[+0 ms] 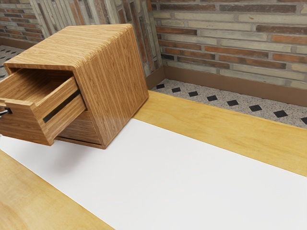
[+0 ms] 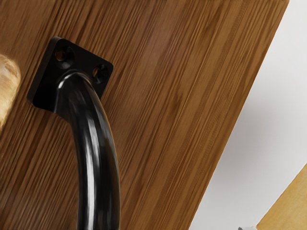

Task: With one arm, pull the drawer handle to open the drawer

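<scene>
A wooden cabinet point(image 1: 103, 62) stands at the exterior view's left, on the white table strip. Its drawer point(image 1: 41, 103) is pulled well out toward the left edge of that view, and the hollow inside shows. A small dark piece point(image 1: 4, 111) sticks out of the drawer front right at that edge; I take it for the handle. In the wrist view the glossy black drawer handle point(image 2: 93, 153) curves out from its square screw plate point(image 2: 72, 72) on the wood-grain drawer front point(image 2: 182, 96), very close under my hand.
The table has a white middle strip point(image 1: 182, 182) between two wooden bands point(image 1: 230, 129). A brick wall point(image 1: 230, 38) and tiled floor lie behind. To the right of the cabinet the table is open.
</scene>
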### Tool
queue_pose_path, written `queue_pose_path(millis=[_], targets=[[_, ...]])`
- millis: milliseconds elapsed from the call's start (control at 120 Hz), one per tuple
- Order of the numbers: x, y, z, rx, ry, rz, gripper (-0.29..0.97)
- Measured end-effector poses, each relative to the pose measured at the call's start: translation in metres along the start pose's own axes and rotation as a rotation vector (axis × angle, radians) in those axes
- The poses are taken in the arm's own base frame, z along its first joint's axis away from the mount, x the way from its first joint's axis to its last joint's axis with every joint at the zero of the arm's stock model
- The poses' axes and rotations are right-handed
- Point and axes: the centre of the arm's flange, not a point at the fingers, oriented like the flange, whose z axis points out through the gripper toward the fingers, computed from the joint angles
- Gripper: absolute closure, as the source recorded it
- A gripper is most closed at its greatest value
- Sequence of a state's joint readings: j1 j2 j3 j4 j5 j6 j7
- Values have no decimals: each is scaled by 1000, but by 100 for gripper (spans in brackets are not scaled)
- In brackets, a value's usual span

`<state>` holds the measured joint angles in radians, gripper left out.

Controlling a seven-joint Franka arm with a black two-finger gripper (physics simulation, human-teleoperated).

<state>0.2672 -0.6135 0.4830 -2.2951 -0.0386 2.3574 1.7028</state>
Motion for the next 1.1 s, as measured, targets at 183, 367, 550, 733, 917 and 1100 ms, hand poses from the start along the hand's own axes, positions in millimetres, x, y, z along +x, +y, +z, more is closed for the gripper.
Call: queue_pose_path(millis=[183, 367, 550, 733, 917, 1100], targets=[[-1, -1, -7, 14, 10, -11, 40], [-2, -3, -11, 24, 15, -16, 47], [-1, -4, -16, 34, 20, -17, 28], [-1, -3, -17, 36, 22, -19, 16], [-1, -3, -18, 40, 24, -18, 13], [-1, -1, -16, 32, 25, -18, 13]])
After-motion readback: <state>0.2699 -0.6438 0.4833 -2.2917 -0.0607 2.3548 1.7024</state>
